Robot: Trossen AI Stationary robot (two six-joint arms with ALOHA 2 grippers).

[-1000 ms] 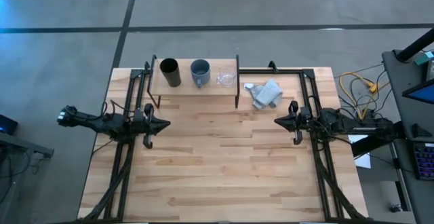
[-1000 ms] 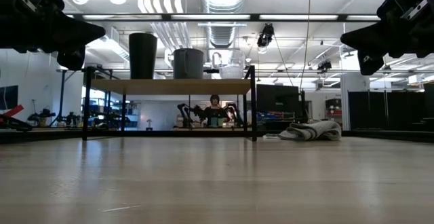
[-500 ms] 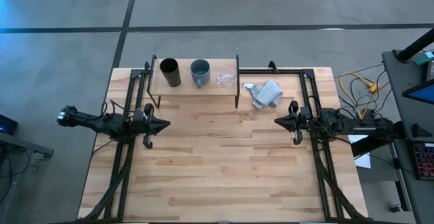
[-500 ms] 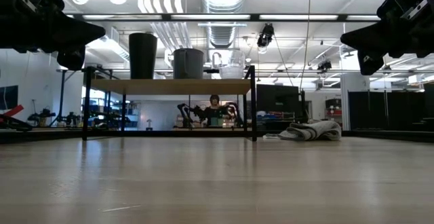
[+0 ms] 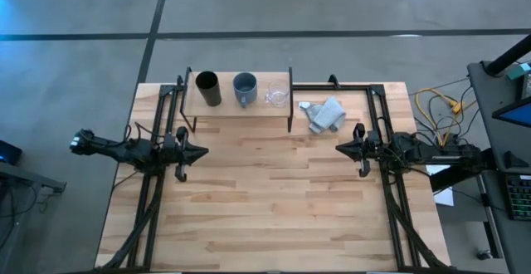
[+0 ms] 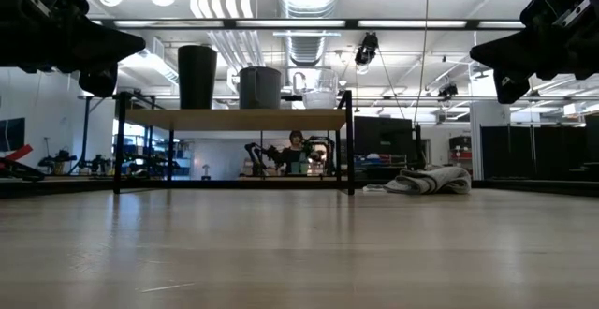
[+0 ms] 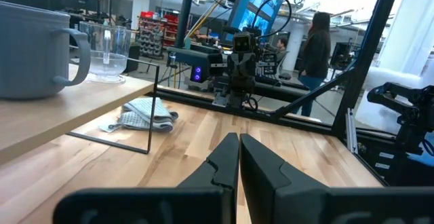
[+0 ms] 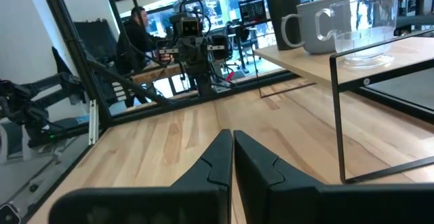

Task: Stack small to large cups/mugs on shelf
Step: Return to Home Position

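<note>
The shelf (image 5: 236,106) stands at the table's far edge on its black side frames. On it stand in a row the black cup (image 5: 207,88), the grey-blue mug (image 5: 245,88) and the clear glass cup (image 5: 277,95); they also show in the low view: black cup (image 6: 197,77), mug (image 6: 260,87), glass (image 6: 318,92). My left gripper (image 5: 202,151) is shut and empty above the table's left side. My right gripper (image 5: 340,149) is shut and empty above the right side. Both are apart from the shelf.
A grey-white cloth (image 5: 323,114) lies crumpled on the table right of the shelf. Black rails (image 5: 383,124) run along the table's left and right sides. People show in the room beyond the table (image 7: 316,44).
</note>
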